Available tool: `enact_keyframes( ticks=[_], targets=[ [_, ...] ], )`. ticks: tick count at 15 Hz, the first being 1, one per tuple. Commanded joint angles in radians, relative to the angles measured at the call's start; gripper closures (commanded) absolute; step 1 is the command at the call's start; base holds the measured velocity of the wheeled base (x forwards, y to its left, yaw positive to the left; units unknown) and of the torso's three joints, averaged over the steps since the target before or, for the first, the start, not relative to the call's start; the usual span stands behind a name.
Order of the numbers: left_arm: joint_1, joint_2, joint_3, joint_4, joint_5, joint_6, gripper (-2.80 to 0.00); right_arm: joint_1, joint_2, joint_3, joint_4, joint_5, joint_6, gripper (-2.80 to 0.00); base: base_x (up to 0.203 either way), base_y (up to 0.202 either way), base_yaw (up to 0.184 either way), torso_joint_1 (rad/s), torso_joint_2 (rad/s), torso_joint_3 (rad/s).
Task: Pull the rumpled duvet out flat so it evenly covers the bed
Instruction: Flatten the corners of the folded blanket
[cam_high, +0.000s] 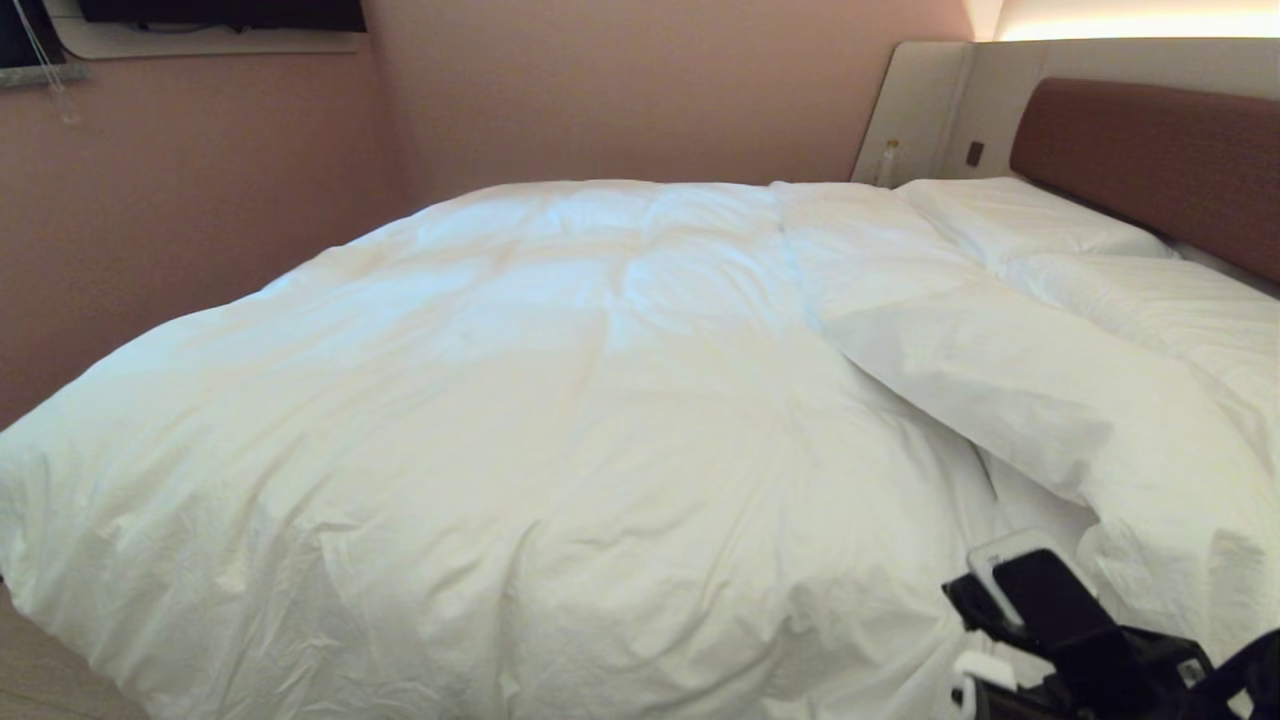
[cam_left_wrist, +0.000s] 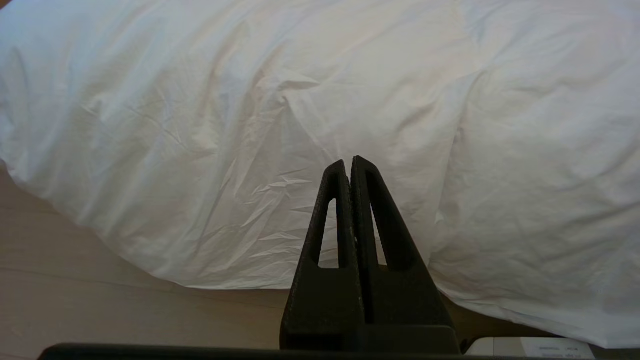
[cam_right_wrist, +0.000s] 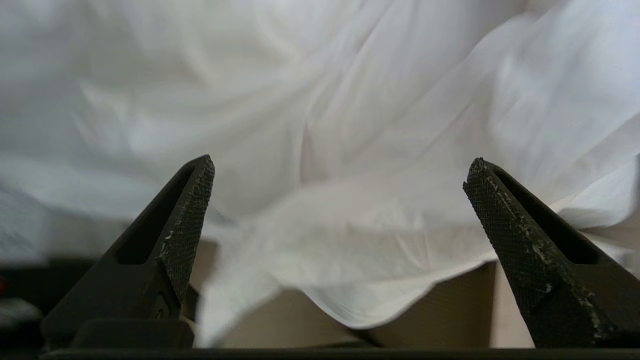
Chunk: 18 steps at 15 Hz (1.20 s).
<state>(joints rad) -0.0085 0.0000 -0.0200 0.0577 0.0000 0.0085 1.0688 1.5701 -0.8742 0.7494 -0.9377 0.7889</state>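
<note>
The puffy white duvet (cam_high: 560, 400) lies over most of the bed, whose brown headboard (cam_high: 1160, 160) stands at the far right. Near the head end a wide flap (cam_high: 1000, 370) of the duvet is folded back on itself. At the bottom right my right arm (cam_high: 1070, 640) reaches toward the near edge. My right gripper (cam_right_wrist: 341, 162) is open and holds nothing; the duvet's hanging hem (cam_right_wrist: 350, 280) droops over the beige base (cam_right_wrist: 450, 310) just ahead of its fingers. My left gripper (cam_left_wrist: 348, 162) is shut and empty, pointing at the duvet's side drape (cam_left_wrist: 250, 125).
White pillows (cam_high: 1010, 215) lie against the headboard. A small bottle (cam_high: 888, 160) and a wall switch (cam_high: 974, 153) sit on the pale panel beside it. Pink walls close in behind and to the left. Pale floor (cam_left_wrist: 100, 300) runs along the bed's near side.
</note>
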Motion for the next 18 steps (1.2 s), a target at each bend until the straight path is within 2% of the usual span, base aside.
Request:
enact_keyframes(
  ticks=[1, 3, 4, 7, 9, 11, 16, 18],
  targets=[
    [0.001, 0.000, 0.000, 0.001, 0.000, 0.000, 0.00, -0.067, -0.050, -0.084, 0.002, -0.004, -0.037, -2.80, 0.000, 0.000, 0.000, 0.000, 0.00, 0.000],
    [-0.001, 0.000, 0.000, 0.001, 0.000, -0.001, 0.00, -0.126, -0.091, -0.174, 0.002, 0.001, -0.086, -2.80, 0.000, 0.000, 0.000, 0.000, 0.00, 0.000],
    [-0.001, 0.000, 0.000, 0.001, 0.000, -0.001, 0.00, -0.147, -0.107, -0.204, 0.003, 0.004, -0.105, 0.00, 0.000, 0.000, 0.000, 0.000, 0.00, 0.000],
    [0.001, 0.000, 0.000, 0.001, 0.000, -0.001, 0.00, -0.294, -0.136, -0.338, 0.002, 0.006, -0.182, 0.00, 0.000, 0.000, 0.000, 0.000, 0.00, 0.000],
    [0.001, 0.000, 0.000, 0.001, 0.000, -0.001, 0.00, -0.350, -0.168, -0.414, 0.001, 0.010, -0.238, 0.00, 0.000, 0.000, 0.000, 0.000, 0.00, 0.000],
    [0.001, 0.000, 0.000, 0.001, 0.000, -0.001, 0.00, -0.380, -0.189, -0.454, 0.002, 0.020, -0.261, 0.00, 0.000, 0.000, 0.000, 0.000, 0.00, 0.000],
    [0.000, 0.000, 0.000, 0.001, 0.000, -0.001, 0.00, -0.536, -0.203, -0.428, 0.008, 0.043, -0.317, 0.00, 0.000, 0.000, 0.000, 0.000, 0.00, 0.000],
    [-0.001, 0.000, 0.000, 0.001, 0.000, -0.001, 0.00, -0.553, -0.220, -0.391, 0.008, 0.054, -0.334, 0.00, 0.000, 0.000, 0.000, 0.000, 0.00, 0.000]
  ],
)
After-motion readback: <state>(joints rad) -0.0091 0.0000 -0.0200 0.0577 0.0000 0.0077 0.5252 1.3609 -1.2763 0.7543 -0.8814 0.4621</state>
